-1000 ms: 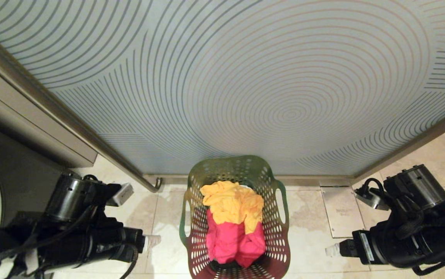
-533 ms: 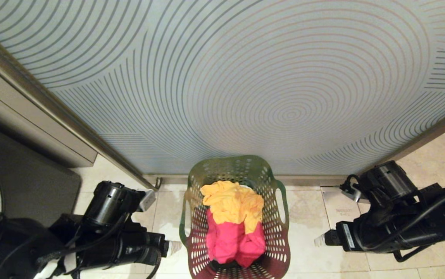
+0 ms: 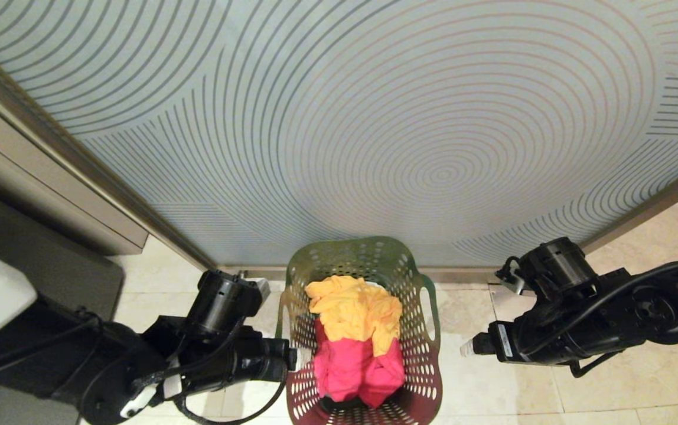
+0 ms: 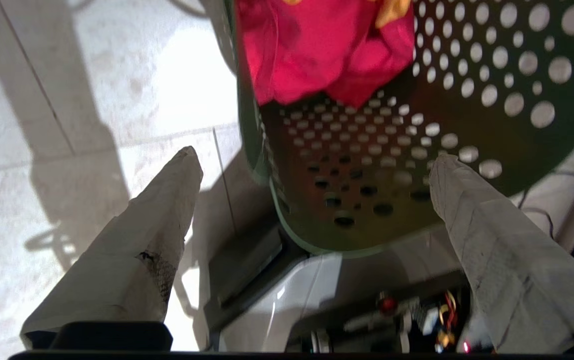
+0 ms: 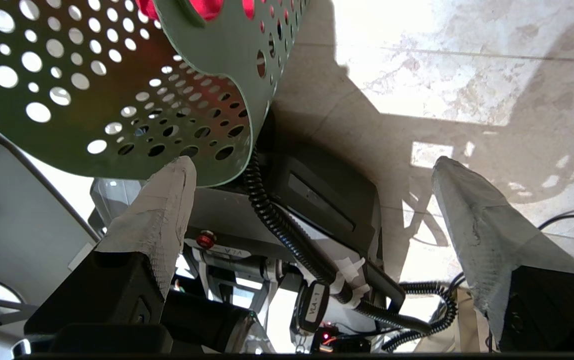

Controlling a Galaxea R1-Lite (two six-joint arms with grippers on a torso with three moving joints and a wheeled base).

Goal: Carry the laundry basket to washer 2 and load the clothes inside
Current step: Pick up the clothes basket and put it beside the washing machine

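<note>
The dark green laundry basket (image 3: 345, 251) stands on the tiled floor in front of me, its walls dotted with holes. The clothes lie inside: a yellow-orange garment (image 3: 354, 307) on top of a pink-red one (image 3: 357, 369). My left gripper (image 3: 293, 357) is open right against the basket's left wall. In the left wrist view the basket's rim (image 4: 277, 200) shows between the wide-apart jaws of the left gripper (image 4: 315, 156). My right gripper (image 3: 468, 348) is open, a short gap from the basket's right side. The right wrist view has the basket (image 5: 67, 75) beside one finger. Washer 2 is out of view.
A frosted glass wall with ring patterns (image 3: 374, 118) rises just behind the basket, over a metal floor rail (image 3: 469, 273). A dark grey appliance front (image 3: 38, 265) with no label showing stands at the left. A metal floor plate (image 3: 516, 319) lies at the right. My own base (image 5: 317, 200) sits under the basket's near side.
Both arms have swung inward toward the basket. The left gripper has come from well left of it up to its left wall; the right has closed much of its gap.
</note>
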